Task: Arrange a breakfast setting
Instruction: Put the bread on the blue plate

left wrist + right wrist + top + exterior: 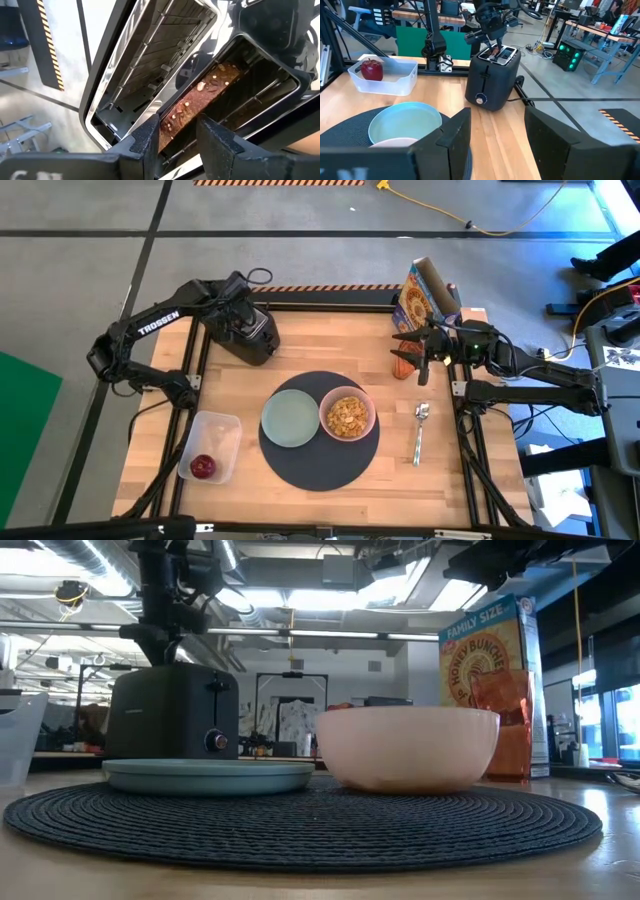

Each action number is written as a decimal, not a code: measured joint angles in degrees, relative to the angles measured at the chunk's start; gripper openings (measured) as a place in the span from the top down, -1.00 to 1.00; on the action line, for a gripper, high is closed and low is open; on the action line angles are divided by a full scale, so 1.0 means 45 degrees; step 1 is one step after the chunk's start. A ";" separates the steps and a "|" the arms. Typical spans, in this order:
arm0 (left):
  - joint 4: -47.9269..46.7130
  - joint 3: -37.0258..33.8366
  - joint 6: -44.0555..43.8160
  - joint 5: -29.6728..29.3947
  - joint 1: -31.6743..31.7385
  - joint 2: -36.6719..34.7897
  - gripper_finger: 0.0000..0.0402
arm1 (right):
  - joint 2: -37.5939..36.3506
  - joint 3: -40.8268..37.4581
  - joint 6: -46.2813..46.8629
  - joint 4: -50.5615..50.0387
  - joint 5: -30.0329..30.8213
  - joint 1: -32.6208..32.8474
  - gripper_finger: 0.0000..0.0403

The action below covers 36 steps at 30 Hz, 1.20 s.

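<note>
The toast slice (210,90) stands on edge in one slot of the black toaster (247,336) at the table's far left. My left gripper (178,134) points steeply down over that slot, open, one finger on each side of the toast's upper edge. On the round dark mat (318,455) sit the pale green plate (289,419) and the pink bowl (347,416), which holds cereal. The spoon (420,432) lies right of the mat. The orange cup (402,366) stands at the far right, under my open, empty right gripper (495,130). The red fruit (203,467) lies in a clear tub. My left gripper's fingers (150,137) stand astride the upper edge of the toast (172,122), near one end of the slice, coming from above and lying across it. I cannot tell whether they touch it. The slice sits in the slot.
A cereal box (425,295) stands at the far right corner behind the cup. The clear tub (212,442) sits at the near left. Bare wood lies between the toaster and the mat and along the near edge.
</note>
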 joint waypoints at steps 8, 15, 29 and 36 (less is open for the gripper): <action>-0.0030 0.0000 0.0053 -0.0026 -0.0173 0.0000 0.43 | 0.0000 0.0000 0.0000 -0.0009 0.0035 0.0000 0.14; -0.0192 0.0000 0.0068 0.0169 -0.0184 0.0000 0.61 | 0.0000 0.0000 0.0000 -0.0013 0.0040 0.0000 0.14; -0.0181 0.0000 0.0053 -0.0230 -0.0306 0.0000 0.77 | 0.0000 0.0000 0.0000 -0.0018 0.0045 -0.0003 0.14; -0.0333 0.0731 -0.0112 -0.1286 -0.1060 0.0000 0.77 | 0.0000 0.0000 0.0000 -0.0023 0.0082 0.0000 0.14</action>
